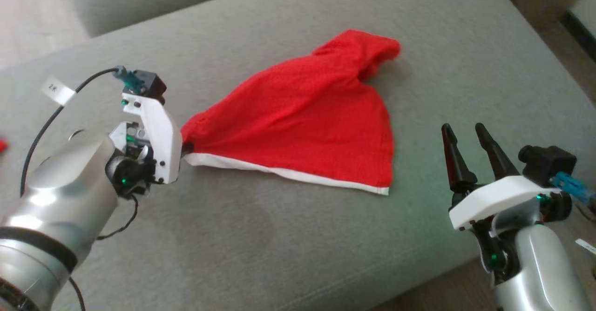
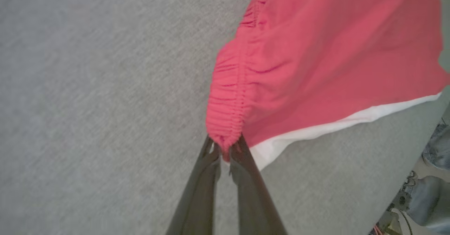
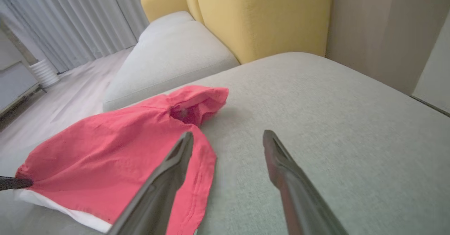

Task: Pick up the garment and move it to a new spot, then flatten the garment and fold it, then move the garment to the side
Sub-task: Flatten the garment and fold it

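Note:
The garment [image 1: 307,115] is red with a white band along its near edge, spread over the grey cushion [image 1: 288,246]. My left gripper [image 1: 185,149] is shut on the garment's left corner; the left wrist view shows its fingertips pinching the gathered elastic waistband [image 2: 225,122] of the garment [image 2: 316,59]. My right gripper [image 1: 463,134] stands open at the lower right, a little to the right of the garment's right corner and apart from it. In the right wrist view the open right gripper [image 3: 226,138] points past the garment [image 3: 116,147], whose far end is bunched.
The grey cushion's front edge [image 1: 419,283] runs diagonally at the lower right, with floor beyond. A yellow sofa back [image 3: 260,17] and a pale seat cushion [image 3: 175,52] lie behind. A cable [image 1: 46,120] loops from my left wrist.

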You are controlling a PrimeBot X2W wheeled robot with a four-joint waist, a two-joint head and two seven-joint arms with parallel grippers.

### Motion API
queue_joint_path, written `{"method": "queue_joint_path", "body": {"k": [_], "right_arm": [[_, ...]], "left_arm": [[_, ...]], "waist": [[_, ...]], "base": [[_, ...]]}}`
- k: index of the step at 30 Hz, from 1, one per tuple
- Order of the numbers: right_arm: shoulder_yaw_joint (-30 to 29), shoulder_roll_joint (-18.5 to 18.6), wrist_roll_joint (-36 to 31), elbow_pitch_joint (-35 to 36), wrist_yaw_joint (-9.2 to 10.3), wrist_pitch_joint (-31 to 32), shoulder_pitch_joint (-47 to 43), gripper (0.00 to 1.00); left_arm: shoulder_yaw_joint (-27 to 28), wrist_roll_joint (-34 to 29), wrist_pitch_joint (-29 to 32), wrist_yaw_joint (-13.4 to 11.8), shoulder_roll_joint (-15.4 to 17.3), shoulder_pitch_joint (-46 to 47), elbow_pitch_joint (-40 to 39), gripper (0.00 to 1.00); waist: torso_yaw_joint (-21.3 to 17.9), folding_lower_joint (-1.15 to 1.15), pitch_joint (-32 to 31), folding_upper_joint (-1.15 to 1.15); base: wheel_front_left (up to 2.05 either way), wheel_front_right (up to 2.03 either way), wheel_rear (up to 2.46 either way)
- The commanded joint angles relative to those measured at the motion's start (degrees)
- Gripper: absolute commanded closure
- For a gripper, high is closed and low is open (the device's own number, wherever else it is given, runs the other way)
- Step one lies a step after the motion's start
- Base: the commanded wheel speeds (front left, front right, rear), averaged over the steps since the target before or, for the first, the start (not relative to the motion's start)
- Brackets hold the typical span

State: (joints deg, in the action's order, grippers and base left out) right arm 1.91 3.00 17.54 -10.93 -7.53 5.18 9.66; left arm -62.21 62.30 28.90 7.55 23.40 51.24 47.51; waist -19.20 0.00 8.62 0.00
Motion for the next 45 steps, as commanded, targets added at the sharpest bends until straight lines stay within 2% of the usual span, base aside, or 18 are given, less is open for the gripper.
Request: {"method": "queue_joint_path", "body": {"k": [1, 9, 18, 19, 20, 27, 31, 35, 38, 40, 41, 43, 45], "right_arm": [[1.1, 1.0, -0.4, 2.4, 0.04, 0.3, 0.1, 0.00], [0.3, 1.5, -1.0, 3.7, 0.04, 2.7, -2.1, 0.00], [-1.0, 1.8, -1.6, 5.3, 0.04, 4.4, -4.3, 0.00], [-1.0, 1.7, -1.7, 5.6, 0.04, 4.6, -4.4, 0.00], [-0.9, 1.7, -1.7, 5.7, 0.04, 4.8, -4.6, 0.00], [0.2, 1.6, -1.5, 6.1, 0.04, 5.0, -5.0, 0.00], [0.5, 1.7, -1.1, 6.7, 0.04, 4.0, -5.0, 0.00], [1.1, 2.1, -0.5, 7.2, 0.04, 2.0, -5.3, 0.00], [1.5, 2.4, 0.2, 7.9, 0.04, 0.3, -5.6, 0.00], [1.7, 2.5, 0.7, 8.4, 0.04, -1.1, -5.7, 0.00], [1.7, 2.6, 1.2, 8.7, 0.04, -2.5, -6.0, 0.00], [0.8, 2.6, 0.7, 8.4, 0.04, -3.7, -6.6, 0.00], [1.1, 2.4, 1.1, 8.0, 0.04, -5.1, -7.3, 0.00]], "left_arm": [[2.1, 0.5, 0.0, -0.1, 2.1, 2.6, -0.1, 1.00], [2.8, 3.9, -1.5, -0.1, 4.8, -5.2, 1.3, 1.00], [3.6, 6.1, -3.4, -2.3, 6.7, -12.3, -0.7, 1.00], [3.7, 6.3, -3.7, -2.7, 6.8, -12.7, -1.1, 0.68], [4.0, 6.5, -4.1, -3.2, 6.9, -13.1, -1.5, 0.02], [5.4, 5.3, -9.9, -5.9, 8.5, -13.7, -6.1, 0.00], [7.6, 2.0, -20.6, -8.5, 10.6, -13.7, -12.0, 0.00], [11.3, -0.8, -33.2, -14.2, 12.1, -15.7, -19.2, 0.00], [13.9, -2.0, -40.4, -19.0, 13.0, -18.7, -24.8, 0.00], [15.8, -3.2, -42.7, -22.5, 13.5, -21.1, -28.5, 0.00], [18.3, -4.4, -43.6, -25.4, 13.3, -24.1, -32.5, 0.00], [22.5, -6.9, -43.8, -28.0, 12.3, -27.3, -36.7, 0.00], [27.1, -12.0, -43.9, -30.2, 10.7, -31.2, -40.6, 0.00]], "waist": [[4.0, 0.00, -2.8, 0.00], [9.4, 0.00, -6.3, 0.00], [13.3, 0.00, -8.3, 0.00], [13.6, 0.00, -8.4, 0.00], [13.9, 0.00, -8.5, 0.00], [15.2, 0.00, -9.0, 0.00], [15.7, 0.00, -9.1, 0.00], [16.1, 0.00, -9.4, 0.00], [16.6, 0.00, -9.6, 0.00], [16.8, 0.00, -9.6, 0.00], [17.0, 0.00, -9.6, 0.00], [17.3, 0.00, -9.5, 0.00], [17.8, 0.00, -9.8, 0.00]], "base": [[0.00, 0.00, 0.00], [0.00, 0.00, 0.00], [0.00, 0.00, 0.00], [0.00, 0.00, 0.00], [0.00, 0.00, 0.00], [0.00, 0.00, 0.00], [0.00, 0.00, 0.00], [0.00, 0.00, 0.00], [0.00, 0.00, 0.00], [0.00, 0.00, 0.00], [0.00, 0.00, 0.00], [0.00, 0.00, 0.00], [0.00, 0.00, 0.00]]}}
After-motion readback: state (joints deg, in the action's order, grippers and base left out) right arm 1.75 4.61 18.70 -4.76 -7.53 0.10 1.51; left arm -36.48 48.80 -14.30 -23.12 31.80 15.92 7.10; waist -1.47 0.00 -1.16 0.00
